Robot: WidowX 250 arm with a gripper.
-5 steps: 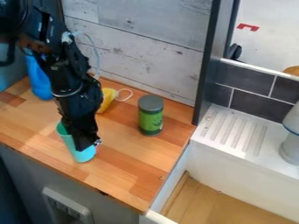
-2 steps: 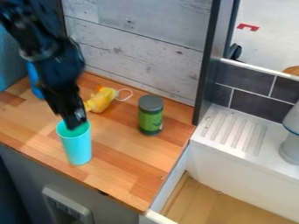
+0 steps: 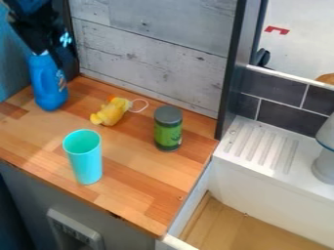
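The gripper [image 3: 50, 52] hides the blue bottle [image 3: 47, 88]'s top; I cannot tell how open. Yellow toy [image 3: 112, 112], turquoise cup [image 3: 85, 163], grey-lidded jar [image 3: 168, 131] stand apart.

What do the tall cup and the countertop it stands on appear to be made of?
The turquoise cup looks like smooth, satin plastic, judging by its even colour and soft sheen. The countertop looks like sealed wood, with joined strips of differing tone and a light gloss, though a printed laminate is possible.
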